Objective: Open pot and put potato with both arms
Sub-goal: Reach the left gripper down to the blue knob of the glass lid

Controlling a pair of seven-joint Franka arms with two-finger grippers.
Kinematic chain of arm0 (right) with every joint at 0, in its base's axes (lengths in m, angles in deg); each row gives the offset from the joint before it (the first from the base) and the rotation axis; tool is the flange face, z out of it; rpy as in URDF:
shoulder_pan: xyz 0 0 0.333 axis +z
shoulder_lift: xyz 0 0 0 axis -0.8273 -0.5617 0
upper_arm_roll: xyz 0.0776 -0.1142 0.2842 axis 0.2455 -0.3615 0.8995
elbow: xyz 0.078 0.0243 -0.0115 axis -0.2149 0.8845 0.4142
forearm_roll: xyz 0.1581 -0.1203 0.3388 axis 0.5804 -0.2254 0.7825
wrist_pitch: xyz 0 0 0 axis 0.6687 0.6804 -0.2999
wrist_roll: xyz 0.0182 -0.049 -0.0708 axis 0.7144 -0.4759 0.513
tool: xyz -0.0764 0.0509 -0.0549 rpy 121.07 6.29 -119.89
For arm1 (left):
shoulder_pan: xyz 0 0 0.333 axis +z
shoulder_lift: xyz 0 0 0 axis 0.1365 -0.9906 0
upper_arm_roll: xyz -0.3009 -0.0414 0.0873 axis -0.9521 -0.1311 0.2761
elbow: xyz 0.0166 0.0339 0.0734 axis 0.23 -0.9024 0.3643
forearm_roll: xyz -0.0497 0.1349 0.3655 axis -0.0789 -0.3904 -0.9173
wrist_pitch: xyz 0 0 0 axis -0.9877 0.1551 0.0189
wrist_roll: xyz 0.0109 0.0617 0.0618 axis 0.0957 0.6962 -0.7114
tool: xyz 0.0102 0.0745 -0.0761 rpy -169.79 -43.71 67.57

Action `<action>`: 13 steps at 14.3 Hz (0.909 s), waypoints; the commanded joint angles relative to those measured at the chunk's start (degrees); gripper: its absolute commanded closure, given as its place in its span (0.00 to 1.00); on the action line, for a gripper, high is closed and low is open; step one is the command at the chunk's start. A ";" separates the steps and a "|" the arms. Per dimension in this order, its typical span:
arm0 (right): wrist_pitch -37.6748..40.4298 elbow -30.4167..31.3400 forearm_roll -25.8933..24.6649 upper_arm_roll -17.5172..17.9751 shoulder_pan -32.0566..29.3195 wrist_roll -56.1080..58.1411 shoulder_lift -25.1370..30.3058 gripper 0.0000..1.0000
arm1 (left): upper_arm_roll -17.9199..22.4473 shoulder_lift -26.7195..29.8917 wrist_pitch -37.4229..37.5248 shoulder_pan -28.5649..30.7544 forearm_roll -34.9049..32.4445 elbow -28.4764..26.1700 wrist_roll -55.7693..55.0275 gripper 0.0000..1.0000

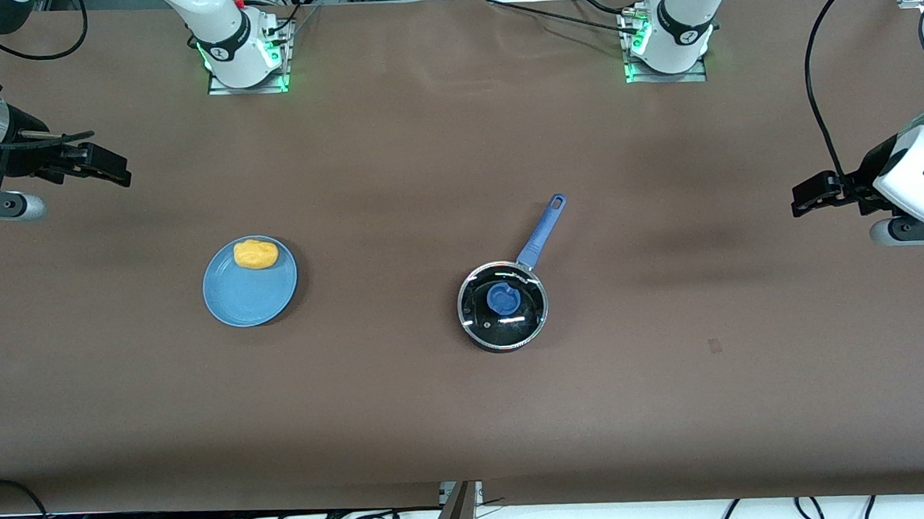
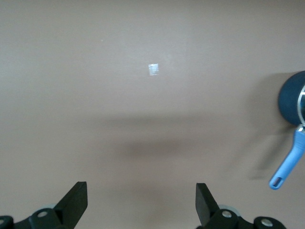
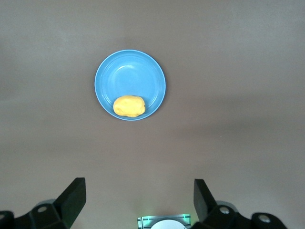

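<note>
The black pot stands mid-table with its long blue handle pointing toward the arms' bases. A glass lid with a blue knob covers it. The yellow potato lies on a blue plate toward the right arm's end; the right wrist view shows the potato on the plate's rim side. My right gripper hangs open and empty over bare table at that end. My left gripper hangs open and empty at the other end, with the pot at the edge of its wrist view.
Brown table cover spreads around both objects. A small pale tape mark sits between the pot and the left gripper. Both arm bases stand along the table edge farthest from the front camera. Cables lie off the nearest edge.
</note>
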 commanded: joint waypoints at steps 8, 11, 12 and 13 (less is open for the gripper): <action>0.55 -1.25 0.18 0.06 0.43 -0.21 -0.52 0.00 | -0.28 -2.35 0.38 -4.20 5.86 1.64 -12.33 0.00; 0.99 -1.25 0.18 0.06 0.25 -0.21 -0.51 0.00 | -0.19 -4.37 0.29 -10.17 5.95 1.64 -22.43 0.00; 0.90 -1.25 0.18 -0.11 0.25 0.05 -0.43 0.00 | -0.28 -5.86 0.20 -12.28 5.95 1.90 -25.60 0.00; 0.90 -1.25 0.18 -0.12 0.25 0.05 -0.51 0.00 | -0.28 -7.44 0.20 -13.95 6.21 3.12 -28.15 0.00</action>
